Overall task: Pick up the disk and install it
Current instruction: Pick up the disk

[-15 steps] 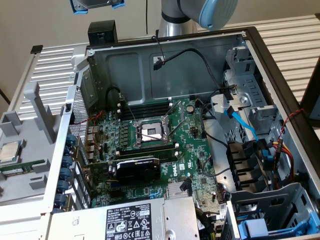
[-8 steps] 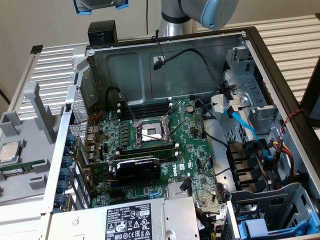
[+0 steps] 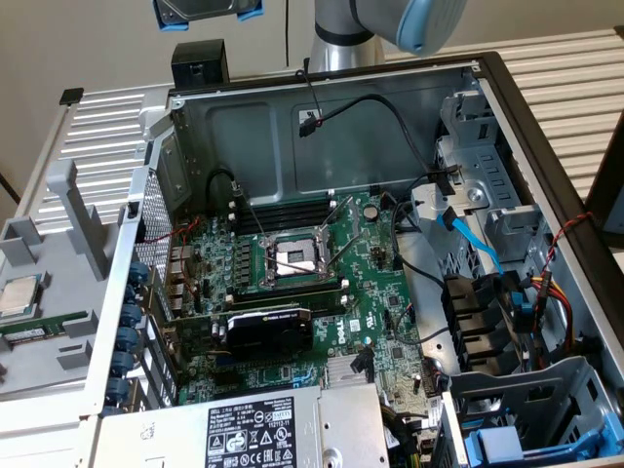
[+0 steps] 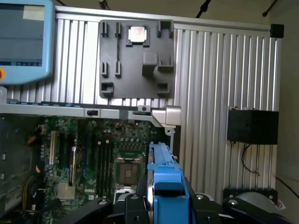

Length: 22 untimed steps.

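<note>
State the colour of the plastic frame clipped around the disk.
Bright blue. The frame shows best in the wrist view.

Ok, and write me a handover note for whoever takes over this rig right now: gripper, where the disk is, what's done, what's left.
Gripper: shut on the disk, a grey metal drive in a bright blue plastic carrier frame.
Disk: held in the air above the open grey metal computer case, toward the exterior view's left, clear of the green motherboard.
Done: the pick-up; the disk is lifted off the table.
Left: the install; the disk sits in no bay of the case yet.
</note>
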### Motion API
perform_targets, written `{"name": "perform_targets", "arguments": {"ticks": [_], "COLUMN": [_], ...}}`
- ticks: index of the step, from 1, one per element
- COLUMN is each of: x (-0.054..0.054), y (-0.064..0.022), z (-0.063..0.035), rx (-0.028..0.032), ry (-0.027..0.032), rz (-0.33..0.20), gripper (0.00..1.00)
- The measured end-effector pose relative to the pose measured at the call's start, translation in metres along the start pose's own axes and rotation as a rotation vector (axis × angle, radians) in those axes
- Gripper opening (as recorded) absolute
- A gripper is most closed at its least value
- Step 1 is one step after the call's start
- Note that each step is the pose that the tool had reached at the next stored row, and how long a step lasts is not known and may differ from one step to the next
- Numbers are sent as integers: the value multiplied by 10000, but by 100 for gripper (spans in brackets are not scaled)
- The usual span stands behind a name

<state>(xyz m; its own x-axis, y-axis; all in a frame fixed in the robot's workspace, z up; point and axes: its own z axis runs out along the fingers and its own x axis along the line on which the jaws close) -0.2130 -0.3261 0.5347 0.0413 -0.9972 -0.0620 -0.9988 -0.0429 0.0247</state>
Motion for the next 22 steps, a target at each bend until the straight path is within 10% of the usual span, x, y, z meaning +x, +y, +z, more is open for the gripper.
{"name": "perform_targets", "arguments": {"ticks": [22], "x": [125], "y": [-189], "z": [-43], "rx": [-1], "ry": [37], "rz": [5], "gripper": [37]}}
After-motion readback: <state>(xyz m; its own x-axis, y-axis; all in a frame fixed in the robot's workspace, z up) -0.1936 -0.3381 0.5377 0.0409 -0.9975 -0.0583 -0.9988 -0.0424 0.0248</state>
